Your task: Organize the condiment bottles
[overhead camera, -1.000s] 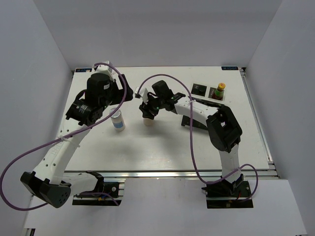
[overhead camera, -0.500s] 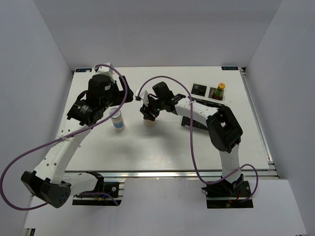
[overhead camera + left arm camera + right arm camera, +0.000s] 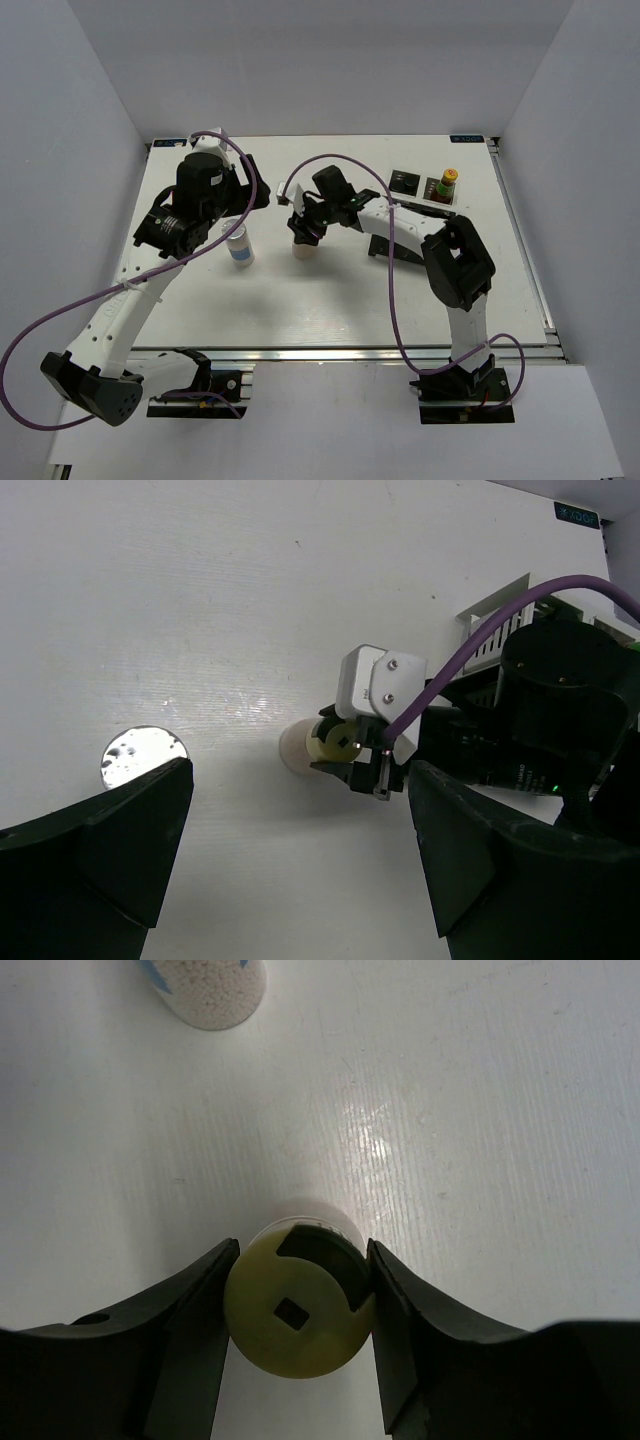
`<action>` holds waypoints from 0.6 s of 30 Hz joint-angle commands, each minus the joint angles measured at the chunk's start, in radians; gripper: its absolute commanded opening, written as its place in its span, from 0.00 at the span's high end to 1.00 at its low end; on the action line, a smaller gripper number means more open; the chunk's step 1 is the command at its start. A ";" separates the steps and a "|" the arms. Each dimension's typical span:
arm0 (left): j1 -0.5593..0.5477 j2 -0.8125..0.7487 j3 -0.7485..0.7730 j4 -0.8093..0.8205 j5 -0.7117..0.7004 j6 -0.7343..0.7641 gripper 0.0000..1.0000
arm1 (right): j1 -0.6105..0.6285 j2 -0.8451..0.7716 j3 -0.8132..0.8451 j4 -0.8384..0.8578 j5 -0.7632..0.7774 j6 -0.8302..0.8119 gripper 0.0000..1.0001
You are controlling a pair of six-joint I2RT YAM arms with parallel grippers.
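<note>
Two fingers of the right gripper (image 3: 302,1260) clamp the cream bottle (image 3: 300,1325), well left of the rack (image 3: 420,186); left gripper (image 3: 300,780) gapes. I'd lift it straight, keeping it upright.

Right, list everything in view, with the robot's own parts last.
cream bottle: 1, cream with a pale yellow cap, table centre, between the right gripper's fingers
blue-labelled bottle: 1, white, on the table left of the cream bottle
red sauce bottle: 1, red with green neck and yellow cap, at the rack's right end
rack: 1, black, rear right of the table; other contents too dark to tell
table: 1, white
cables: 2, purple, one along each arm
left gripper: 1, black, open, holding nothing
right gripper: 1, black, shut on the cream bottle
</note>
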 commanded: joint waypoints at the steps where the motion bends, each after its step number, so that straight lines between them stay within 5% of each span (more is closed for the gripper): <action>1: 0.003 -0.034 -0.018 0.011 -0.015 -0.002 0.02 | -0.031 -0.106 0.014 -0.027 -0.087 0.012 1.00; 8: 0.003 -0.039 -0.059 0.026 -0.010 0.000 0.02 | -0.162 -0.282 0.087 -0.201 -0.345 0.024 1.00; 18: 0.003 -0.014 -0.070 0.042 -0.001 0.030 0.02 | -0.393 -0.468 0.057 -0.332 -0.331 0.032 1.00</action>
